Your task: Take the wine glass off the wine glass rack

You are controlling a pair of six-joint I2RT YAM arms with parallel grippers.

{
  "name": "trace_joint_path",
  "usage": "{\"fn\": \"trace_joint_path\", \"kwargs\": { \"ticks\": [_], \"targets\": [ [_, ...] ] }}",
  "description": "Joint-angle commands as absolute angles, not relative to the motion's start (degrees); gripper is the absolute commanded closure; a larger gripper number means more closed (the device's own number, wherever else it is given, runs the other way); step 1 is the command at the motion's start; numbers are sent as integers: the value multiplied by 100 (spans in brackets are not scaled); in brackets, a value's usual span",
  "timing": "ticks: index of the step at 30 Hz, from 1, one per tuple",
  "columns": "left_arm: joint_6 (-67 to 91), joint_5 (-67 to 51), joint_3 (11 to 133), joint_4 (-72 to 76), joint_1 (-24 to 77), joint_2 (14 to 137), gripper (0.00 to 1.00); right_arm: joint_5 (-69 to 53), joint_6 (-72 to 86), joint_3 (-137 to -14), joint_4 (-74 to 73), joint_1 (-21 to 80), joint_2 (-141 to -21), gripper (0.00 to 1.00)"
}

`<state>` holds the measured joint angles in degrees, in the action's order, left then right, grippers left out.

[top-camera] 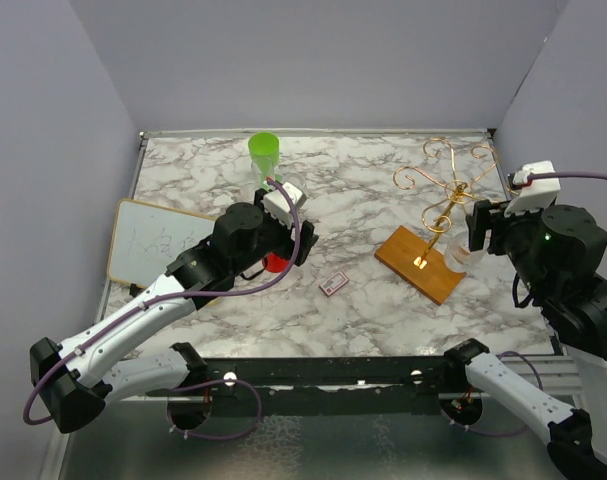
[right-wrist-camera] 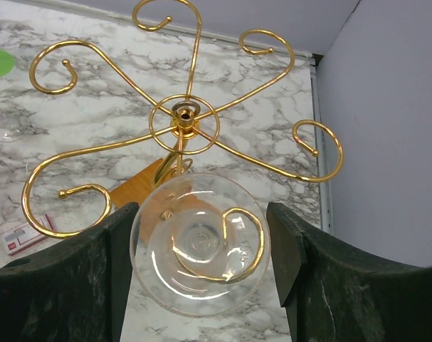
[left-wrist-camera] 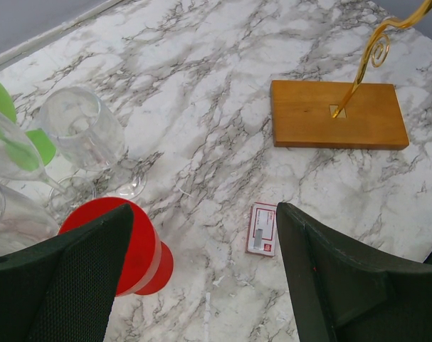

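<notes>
Glass not yet removed: it hangs on a curl of the rack, right fingers closed on either side of it, gripping it, left fingers apart and empty, well away; lifting off remains.

I see translucent green plastic cup by far edge, white rectangular board at left edge, small red-white card mid-desk.
</notes>
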<state>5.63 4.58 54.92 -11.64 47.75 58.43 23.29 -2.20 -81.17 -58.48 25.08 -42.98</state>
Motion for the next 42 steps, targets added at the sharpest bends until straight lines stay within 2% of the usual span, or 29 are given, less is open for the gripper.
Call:
{"fn": "trace_joint_path", "kwargs": {
  "ticks": [1,13,31,39,42],
  "targets": [
    [543,545,5454,-1033,4771,5819,16,2235,-185,-8114,-5346,2530,-4369,60],
    [520,589,5456,-1046,4772,5807,16,3728,131,-8168,-5252,2530,-4854,60],
    [523,593,5478,-1047,4772,5855,17,5252,416,-8379,-5791,2531,-5143,61],
    [574,542,5513,-1014,4772,5937,16,5366,508,-8421,-6347,2531,-4750,63],
    [638,485,5560,-1015,4757,5990,16,4950,407,-8456,-6423,2529,-4509,64]
  ]
}}
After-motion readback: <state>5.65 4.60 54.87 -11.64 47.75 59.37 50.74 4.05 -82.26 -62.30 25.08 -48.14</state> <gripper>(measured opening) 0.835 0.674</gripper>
